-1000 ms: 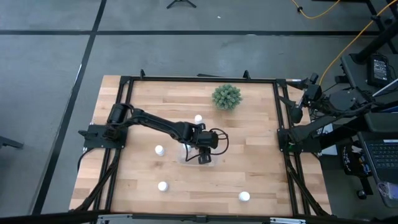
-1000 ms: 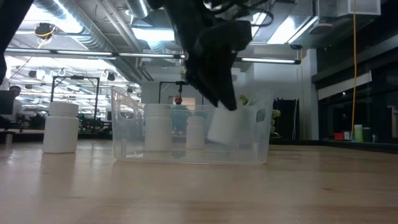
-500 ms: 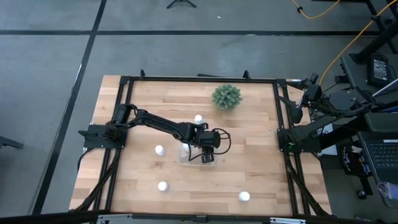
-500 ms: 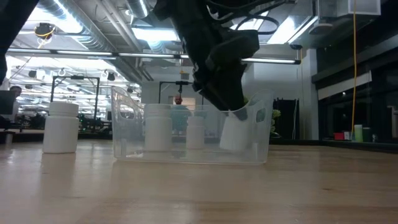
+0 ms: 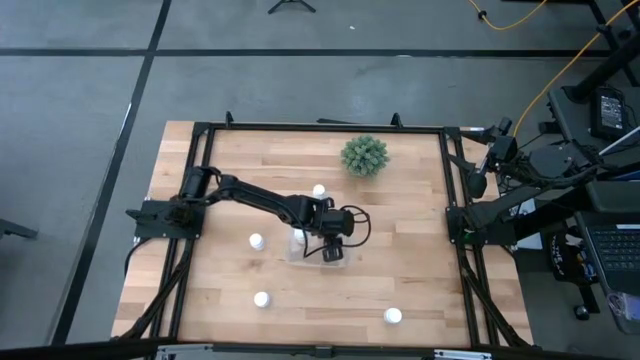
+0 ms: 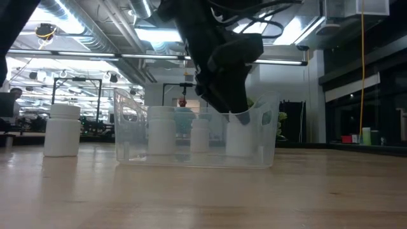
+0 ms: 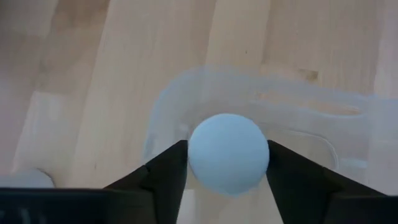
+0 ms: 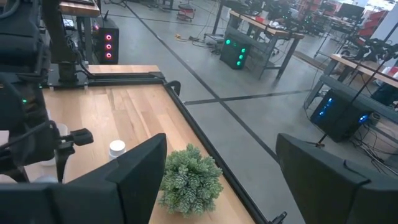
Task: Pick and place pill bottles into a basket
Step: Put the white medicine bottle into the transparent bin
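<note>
Low view is showing a pill bottle (image 6: 240,138) standing upright inside the clear basket (image 6: 127,137) at frame centre, with the left gripper (image 6: 236,114) reaching down and its fingers (image 7: 163,174) pressing both sides of the white cap. One more bottle appears to be sitting in the basket, while four are waiting on the table (image 5: 420,270): just above the basket, left of it, lower left and lower right in the high view. The right gripper (image 8: 217,180) is idling at the table's right edge, fingers spread wide.
</note>
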Controlling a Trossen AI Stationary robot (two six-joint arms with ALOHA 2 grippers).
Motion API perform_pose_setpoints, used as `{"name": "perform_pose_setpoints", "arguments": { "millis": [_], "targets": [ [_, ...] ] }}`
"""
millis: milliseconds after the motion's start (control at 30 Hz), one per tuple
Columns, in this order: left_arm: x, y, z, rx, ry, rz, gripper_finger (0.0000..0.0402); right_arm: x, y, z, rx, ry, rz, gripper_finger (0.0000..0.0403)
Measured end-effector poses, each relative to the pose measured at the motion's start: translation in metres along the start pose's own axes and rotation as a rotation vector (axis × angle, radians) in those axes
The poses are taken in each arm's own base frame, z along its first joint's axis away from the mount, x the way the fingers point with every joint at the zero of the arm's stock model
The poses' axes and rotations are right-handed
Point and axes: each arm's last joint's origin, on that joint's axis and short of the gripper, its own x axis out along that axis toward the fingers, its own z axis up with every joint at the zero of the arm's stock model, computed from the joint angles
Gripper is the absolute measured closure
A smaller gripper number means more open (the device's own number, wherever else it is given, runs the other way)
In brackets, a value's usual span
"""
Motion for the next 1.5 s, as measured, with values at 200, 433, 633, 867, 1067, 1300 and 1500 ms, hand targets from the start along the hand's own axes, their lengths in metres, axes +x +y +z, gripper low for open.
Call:
{"name": "perform_pose_setpoints", "arguments": {
  "millis": [200,433,633,867,1067,1300,1500],
  "targets": [
    [-0.007,0.008,0.003,-0.024,0.007,-0.007,0.0154,0.0,0.0,0.0,0.002,0.0,0.001,0.0101],
    [-0.041,0.012,0.02,0.004,-0.067,-0.071,0.014,0.0,0.0,0.0,-0.008,0.0,0.0,0.0101],
    [-0.071,0.021,0.029,-0.029,-0.151,-0.031,0.0142,0.0,0.001,0.0,-0.049,0.001,0.02,0.0101],
    [-0.113,0.036,0.035,-0.081,-0.283,0.139,0.0142,0.001,0.002,0.0,-0.045,-0.005,0.021,0.0101],
    [-0.161,0.046,0.04,-0.137,-0.452,0.192,0.0142,0.011,0.015,-0.001,-0.065,-0.048,0.019,0.0101],
    [-0.21,0.056,0.037,-0.199,-0.597,0.259,0.0142,0.046,0.053,0.006,-0.121,-0.127,0.026,0.0101],
    [-0.227,0.06,0.034,-0.142,-0.626,0.326,0.0142,0.1,0.073,0.012,0.002,-0.107,0.124,0.0101]
  ]
}}
